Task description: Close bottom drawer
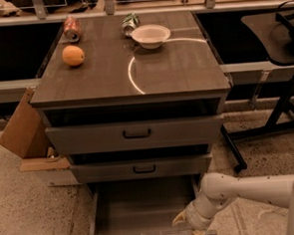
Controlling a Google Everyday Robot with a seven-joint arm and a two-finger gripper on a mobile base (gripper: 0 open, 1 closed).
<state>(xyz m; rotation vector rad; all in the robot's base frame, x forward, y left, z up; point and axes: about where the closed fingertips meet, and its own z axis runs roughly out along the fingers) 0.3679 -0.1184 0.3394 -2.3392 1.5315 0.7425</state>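
- Grey-brown wooden bottom drawer (142,209), slim front and plain grey inside, is pulled out. Its cavity spreads left of the gripper, and its front panel runs left-right with the right end at the tool.
- White two-finger gripper (187,226) sits at the drawer's right front corner. Tan fingertips (179,218) are apart, one over the interior, the other by the panel edge. Contact: cannot tell.
- Push line runs straight back, beyond the gripper, toward the dark wooden cabinet (184,67), square to the panel's long axis.
- White forearm (246,188) enters low from the right, wrist bent down-left.
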